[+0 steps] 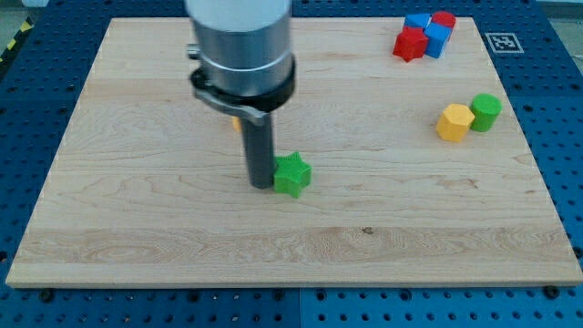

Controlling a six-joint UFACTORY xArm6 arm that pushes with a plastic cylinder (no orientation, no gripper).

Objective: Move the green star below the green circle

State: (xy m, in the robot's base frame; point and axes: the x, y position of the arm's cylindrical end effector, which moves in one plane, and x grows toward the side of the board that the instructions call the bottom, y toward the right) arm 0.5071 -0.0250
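Note:
The green star (pixel 293 175) lies near the middle of the wooden board (pixel 137 228). My tip (pixel 262 185) rests on the board right at the star's left side, touching or nearly touching it. The green circle (pixel 485 111) stands far off at the view's right, above the star's level, with a yellow hexagon (pixel 454 122) touching its left side.
A cluster of red and blue blocks (pixel 424 36) sits at the view's top right. A small orange-yellow block (pixel 236 123) is mostly hidden behind the arm's body. A marker tag (pixel 500 41) lies off the board's top right corner.

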